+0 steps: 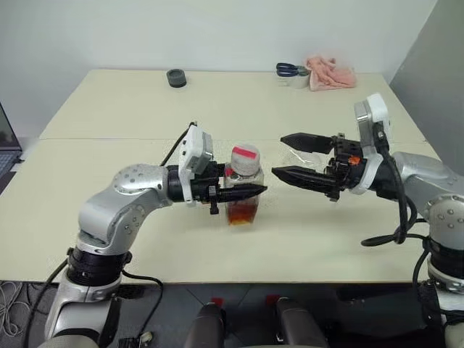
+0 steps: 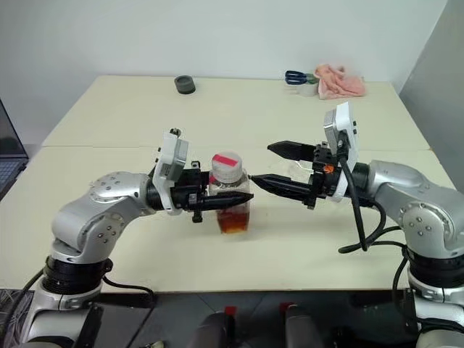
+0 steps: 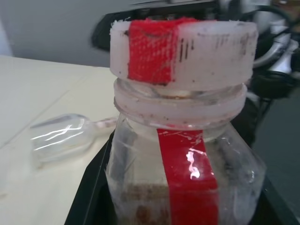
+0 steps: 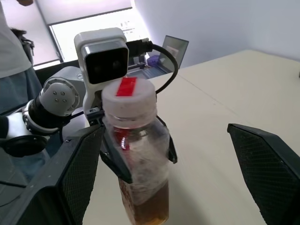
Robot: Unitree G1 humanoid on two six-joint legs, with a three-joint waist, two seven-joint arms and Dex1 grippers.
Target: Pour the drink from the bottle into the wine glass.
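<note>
The bottle [image 1: 243, 187], clear with a red label strip and a white cap marked with red tape [image 1: 245, 156], is held upright above the table. The amber drink [image 1: 241, 212] fills its lower part. My left gripper [image 1: 254, 191] reaches in from the left and is shut on the bottle's body just below the neck. My right gripper [image 1: 279, 156] hangs level just right of the cap, fingers wide open with nothing between them. The wine glass [image 3: 61, 136] is clear and appears to lie on its side on the table behind the bottle, partly hidden by the right fingers [image 1: 303, 142].
Far across the cream table [image 1: 130, 116] lie a black tape roll [image 1: 176, 77], blue-handled scissors [image 1: 290, 69] and a pink cloth [image 1: 331, 72]. A laptop [image 1: 6, 145] sits at the left edge. A person [image 4: 14, 51] stands behind my left arm.
</note>
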